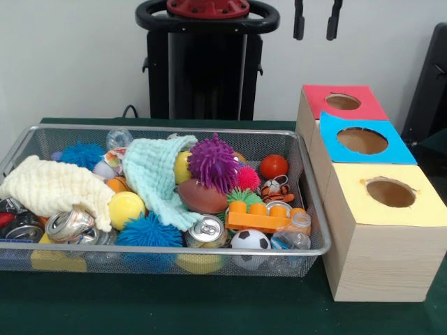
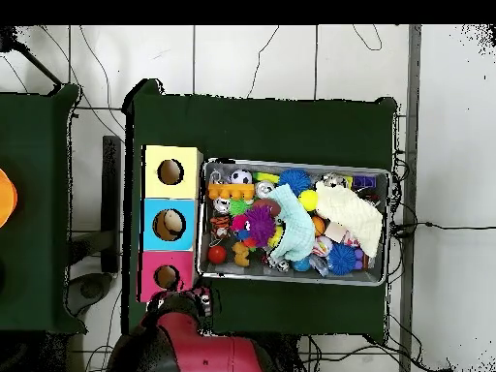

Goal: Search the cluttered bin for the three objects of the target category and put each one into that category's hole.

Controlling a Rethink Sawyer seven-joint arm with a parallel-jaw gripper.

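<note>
A wire mesh bin [image 1: 316, 209] [image 2: 291, 280] holds a jumble of things. Among them are a purple spiky ball [image 1: 213, 162], a blue spiky ball [image 1: 149, 230], a brown toy football [image 1: 202, 197], a small soccer ball [image 1: 250, 240], a red ball [image 1: 274, 166], a yellow ball [image 1: 126, 208], an orange toy brick [image 1: 265, 216], crushed cans [image 1: 207, 231] [image 1: 68, 225], a mint cloth [image 1: 156, 174] and a cream cloth [image 1: 52, 187]. My gripper [image 1: 316, 19] hangs open and empty at the top edge, above the red box. In the overhead view only the arm [image 2: 189, 320] shows.
Three wooden boxes stand in a row beside the bin, each with a round hole on top: red [image 1: 343, 102] [image 2: 167, 277], blue [image 1: 362, 140] [image 2: 170, 225] and yellow [image 1: 390, 192] [image 2: 171, 172]. A green cloth [image 1: 209, 307] covers the table.
</note>
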